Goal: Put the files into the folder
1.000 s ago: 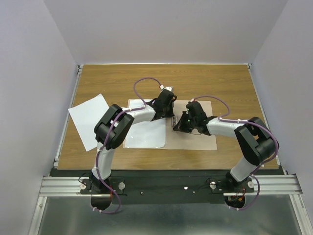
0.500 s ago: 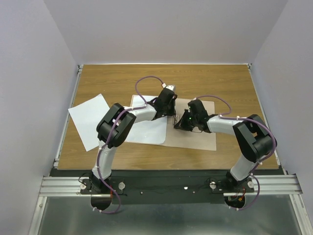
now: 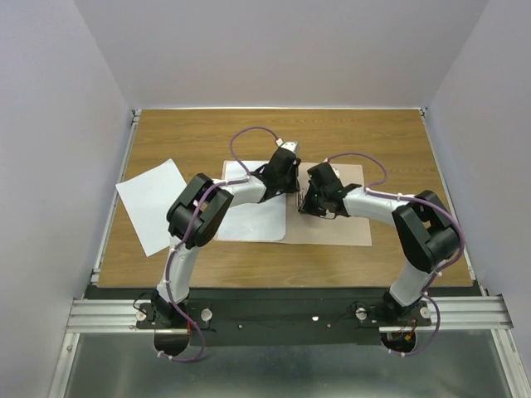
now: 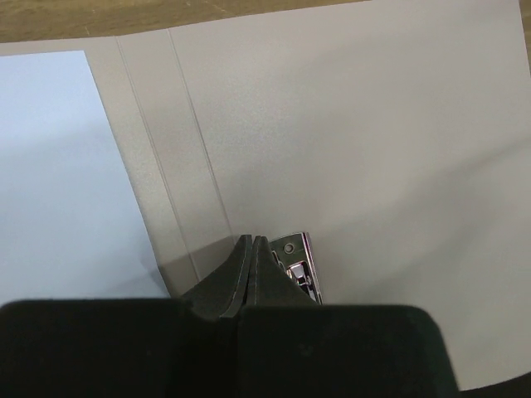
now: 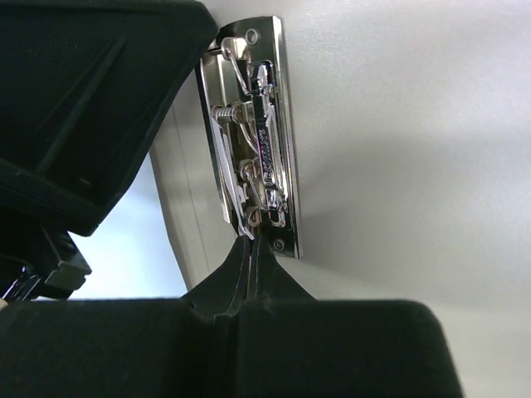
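Note:
The folder [image 3: 336,228] lies open on the table, tan inner face up. One white file [image 3: 253,222] lies on its left leaf, and the other file [image 3: 152,203] rests on the table at the left. My left gripper [image 3: 293,192] is shut and empty, tips down at the far end of the metal clip [image 4: 297,265] by the fold. My right gripper [image 3: 304,209] is also shut, its tips [image 5: 253,242] touching the near end of the clip [image 5: 253,141]. The left gripper's black body [image 5: 91,108] hangs beside the clip's far end.
A metal rail [image 3: 112,215] runs along the wooden table's left edge, and another runs along the right edge [image 3: 452,199]. Pale walls enclose the table. Both arms arch over the middle, their purple cables [image 3: 249,137] looping above the folder.
My right gripper has moved slightly right and away, still at the clip at the fold. The sheet on the left leaf has shifted slightly. My left gripper has hardly moved.

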Robot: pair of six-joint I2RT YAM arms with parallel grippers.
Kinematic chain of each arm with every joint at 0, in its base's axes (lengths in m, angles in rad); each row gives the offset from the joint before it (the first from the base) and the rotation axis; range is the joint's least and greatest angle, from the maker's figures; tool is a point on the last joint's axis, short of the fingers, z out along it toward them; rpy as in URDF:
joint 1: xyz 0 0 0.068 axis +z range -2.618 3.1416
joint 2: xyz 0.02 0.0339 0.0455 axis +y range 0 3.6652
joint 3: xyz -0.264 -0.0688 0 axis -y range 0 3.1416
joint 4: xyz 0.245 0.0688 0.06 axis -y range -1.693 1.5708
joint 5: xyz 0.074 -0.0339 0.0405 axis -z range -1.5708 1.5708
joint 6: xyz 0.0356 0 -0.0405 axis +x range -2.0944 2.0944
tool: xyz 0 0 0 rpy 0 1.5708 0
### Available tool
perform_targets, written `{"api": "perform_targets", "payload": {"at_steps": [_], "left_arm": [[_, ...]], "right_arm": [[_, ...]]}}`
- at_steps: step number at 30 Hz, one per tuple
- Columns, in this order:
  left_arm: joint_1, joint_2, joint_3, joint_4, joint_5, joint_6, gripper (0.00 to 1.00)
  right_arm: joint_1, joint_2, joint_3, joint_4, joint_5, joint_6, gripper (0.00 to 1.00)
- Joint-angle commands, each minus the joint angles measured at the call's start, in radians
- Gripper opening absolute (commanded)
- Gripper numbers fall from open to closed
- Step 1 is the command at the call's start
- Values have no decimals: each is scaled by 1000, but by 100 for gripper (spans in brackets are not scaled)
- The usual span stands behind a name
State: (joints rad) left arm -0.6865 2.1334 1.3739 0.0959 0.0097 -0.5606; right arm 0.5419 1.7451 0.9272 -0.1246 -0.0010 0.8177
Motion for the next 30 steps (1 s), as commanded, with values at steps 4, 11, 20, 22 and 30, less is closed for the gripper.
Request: {"api": "perform_targets", "payload": {"at_steps": [4,11,20,22,30], "left_arm": [[-5,77,-35,-148,6,45,0],[-5,63,-45,-137,10,45,0],[-5,33,-56,-131,19,30,0],[-4,22,-64,-130,15,27,0],[-5,0,-81,-121,23,22,0]], "right_arm": [[62,56,38,-293,493,-94,1],[184,65,142,-342,696,-104,1],[196,1,208,-325,638,-100,1],[194,-15,210,-290,615,-101,1],[173,-36,208,-251,468,-112,1]]}}
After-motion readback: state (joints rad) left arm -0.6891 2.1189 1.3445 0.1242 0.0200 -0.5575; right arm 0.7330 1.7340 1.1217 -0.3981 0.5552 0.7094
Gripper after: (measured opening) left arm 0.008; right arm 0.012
